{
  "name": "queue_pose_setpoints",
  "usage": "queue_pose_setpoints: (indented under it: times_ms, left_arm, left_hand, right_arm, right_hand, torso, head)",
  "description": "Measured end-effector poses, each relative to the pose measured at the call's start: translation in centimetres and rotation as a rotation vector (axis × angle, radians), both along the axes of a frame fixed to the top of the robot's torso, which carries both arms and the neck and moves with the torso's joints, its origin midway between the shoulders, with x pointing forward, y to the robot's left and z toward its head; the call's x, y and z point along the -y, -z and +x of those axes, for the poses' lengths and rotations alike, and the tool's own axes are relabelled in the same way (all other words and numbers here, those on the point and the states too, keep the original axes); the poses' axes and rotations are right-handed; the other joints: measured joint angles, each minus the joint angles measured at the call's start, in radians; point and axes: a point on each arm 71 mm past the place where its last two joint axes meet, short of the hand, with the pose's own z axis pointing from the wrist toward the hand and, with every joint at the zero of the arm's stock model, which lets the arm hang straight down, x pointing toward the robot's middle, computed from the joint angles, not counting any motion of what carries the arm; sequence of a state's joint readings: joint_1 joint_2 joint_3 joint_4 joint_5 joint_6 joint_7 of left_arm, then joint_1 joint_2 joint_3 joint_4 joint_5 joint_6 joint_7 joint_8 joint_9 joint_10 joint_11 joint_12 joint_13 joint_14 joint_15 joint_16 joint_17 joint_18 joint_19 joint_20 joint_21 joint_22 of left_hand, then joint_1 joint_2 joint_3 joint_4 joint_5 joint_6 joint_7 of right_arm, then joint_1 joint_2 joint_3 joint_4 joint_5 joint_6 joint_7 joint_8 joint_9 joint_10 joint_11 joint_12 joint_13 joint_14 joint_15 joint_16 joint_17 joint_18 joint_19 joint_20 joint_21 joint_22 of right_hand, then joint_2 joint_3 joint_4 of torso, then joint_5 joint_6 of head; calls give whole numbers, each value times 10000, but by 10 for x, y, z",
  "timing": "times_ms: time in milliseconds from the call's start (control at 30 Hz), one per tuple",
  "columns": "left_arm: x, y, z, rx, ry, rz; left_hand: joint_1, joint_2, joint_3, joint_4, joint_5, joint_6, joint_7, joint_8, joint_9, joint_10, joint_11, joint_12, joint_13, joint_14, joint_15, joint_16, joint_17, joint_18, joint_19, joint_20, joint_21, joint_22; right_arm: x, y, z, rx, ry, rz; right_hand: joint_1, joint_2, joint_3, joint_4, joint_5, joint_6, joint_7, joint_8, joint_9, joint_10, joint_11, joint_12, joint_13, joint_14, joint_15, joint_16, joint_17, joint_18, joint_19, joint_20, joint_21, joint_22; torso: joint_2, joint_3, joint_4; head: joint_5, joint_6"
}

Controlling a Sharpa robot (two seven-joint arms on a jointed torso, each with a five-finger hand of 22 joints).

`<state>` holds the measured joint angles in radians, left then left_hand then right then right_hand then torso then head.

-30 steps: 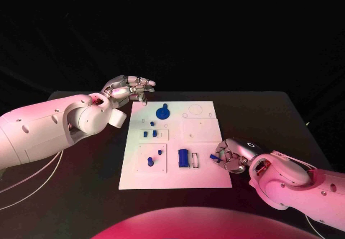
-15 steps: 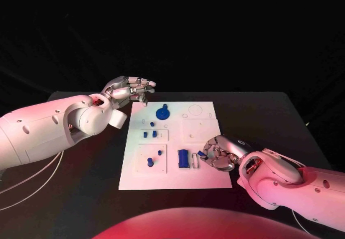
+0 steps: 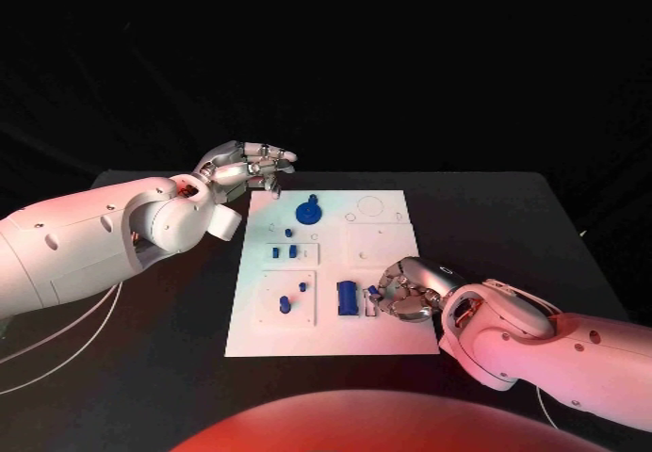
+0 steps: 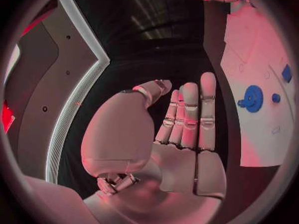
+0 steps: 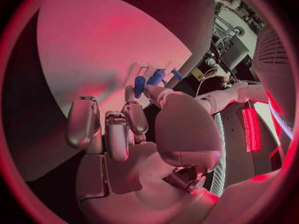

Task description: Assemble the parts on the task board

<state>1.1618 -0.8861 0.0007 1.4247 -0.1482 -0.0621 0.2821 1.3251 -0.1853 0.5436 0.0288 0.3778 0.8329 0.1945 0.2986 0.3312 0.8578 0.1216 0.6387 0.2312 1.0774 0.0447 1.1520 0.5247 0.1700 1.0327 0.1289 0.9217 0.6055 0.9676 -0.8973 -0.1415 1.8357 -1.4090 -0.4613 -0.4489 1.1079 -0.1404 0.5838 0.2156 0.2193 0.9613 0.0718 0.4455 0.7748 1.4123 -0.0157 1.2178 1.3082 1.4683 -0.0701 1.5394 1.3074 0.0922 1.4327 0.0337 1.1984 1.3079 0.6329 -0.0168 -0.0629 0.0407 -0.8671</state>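
right hand on the task board, pinching a small blue part
left hand hovers at the board's far left corner (fingers curled, holding nothing).

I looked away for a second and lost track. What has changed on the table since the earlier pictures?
The right hand has slid from the board's right edge inward over the white board, toward the blue block, carrying a small blue peg pinched in its fingertips. The left hand stayed at the board's far left corner, holding nothing, and the blue disc and other pieces kept their places.
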Motion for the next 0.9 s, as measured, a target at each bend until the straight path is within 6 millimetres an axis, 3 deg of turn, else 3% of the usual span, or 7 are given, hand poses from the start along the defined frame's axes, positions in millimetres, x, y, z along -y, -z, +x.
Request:
queue_pose_setpoints:
  times_ms: [100, 167, 400, 733, 900]
  left_arm:
    - [0, 0, 0, -1, 3, -1]
    - [0, 0, 0, -1, 5, -1]
    - [0, 0, 0, -6, 12, -1]
    - [0, 0, 0, -14, 25, 0]
    - [0, 0, 0, -19, 28, 1]
  left_hand:
    - [0, 0, 0, 0, 0, 0, 0, 0, 0, 0, 0, 0, 0, 0, 0, 0, 0, 0, 0, 0, 0, 0]
    - [0, 0, 0, 0, 0, 0, 0, 0, 0, 0, 0, 0, 0, 0, 0, 0, 0, 0, 0, 0, 0, 0]
    - [0, 0, 0, 0, 0, 0, 0, 0, 0, 0, 0, 0, 0, 0, 0, 0, 0, 0, 0, 0, 0, 1]
    - [0, 0, 0, 0, 0, 0, 0, 0, 0, 0, 0, 0, 1, 0, 0, 0, 1, 0, 0, 0, 0, 1]
    - [0, 0, 0, 0, 0, 0, 0, 0, 0, 0, 0, 0, 1, 0, 0, 0, 1, 0, 0, 0, 0, 1]
  right_arm:
    - [-1, 2, 0, -137, -12, -18]
    - [-2, 3, 1, -231, -24, -36]
    - [-5, 5, 2, -405, -78, -95]
    - [-7, 7, 3, -452, -61, -130]
    - [-6, 8, 4, -463, -12, -174]
  right_hand:
    - [-147, 73, -83, 83, 16, 48, 21, 42, 44, 100, -3, 101, 0, -3, -2, 0, 0, 1, 14, -15, 0, -1]
    - [-227, 47, -111, 111, -17, 189, -119, 71, 74, 117, -20, 184, -1, -36, -35, 0, 0, 0, 15, -15, 0, -1]
    - [-560, 118, -313, 314, -206, 429, -289, 60, 65, 189, -22, 244, -1, -37, -35, 0, -1, 0, 14, -14, 0, -2]
    - [-637, 132, -374, 402, -327, 399, -260, 58, 42, 189, -22, 256, -3, -36, -35, 0, -1, 0, 14, -14, 0, -3]
    - [-940, 49, -594, 622, -512, 434, -225, 58, 27, 225, -58, 256, -3, -36, -35, 0, -1, 0, 14, -14, 0, -4]
  torso:
    - [0, 0, 5]
    - [0, 0, 7]
    - [-2, 0, 6]
    - [-6, 0, 4]
    - [-8, -2, 7]
  head:
    - [3, -15]
    - [4, -22]
    - [19, -43]
    - [29, -54]
    - [36, -55]
